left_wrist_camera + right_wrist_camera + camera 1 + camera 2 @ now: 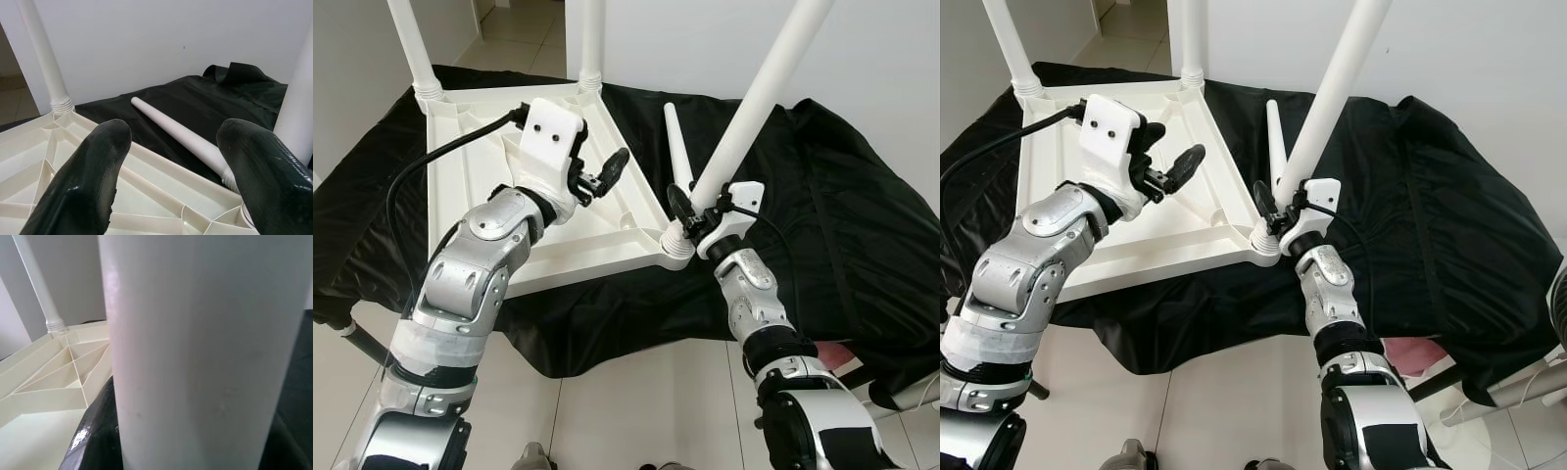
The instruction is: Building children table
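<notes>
A white children's tabletop (pixel 470 176) lies upside down on a black cloth (pixel 842 215). Two white legs (pixel 411 44) (pixel 592 39) stand in its far corners. A third leg (pixel 759 93) leans tilted in the near right corner socket (pixel 674 247), and my right gripper (pixel 698 209) is shut on it just above the socket; in the right wrist view this leg (pixel 195 347) is very close. Another loose leg (pixel 677 147) lies on the cloth beside the tabletop's right edge. My left gripper (pixel 599 176) hovers open over the tabletop's ribbed underside, its fingers (pixel 83 181) wide apart and holding nothing.
The black cloth drapes over the table's front edge down to a pale tiled floor (pixel 636 401). A white wall (pixel 705 39) stands close behind. A pink object (pixel 1410 357) shows under the cloth at the lower right. The cloth right of the held leg is bare.
</notes>
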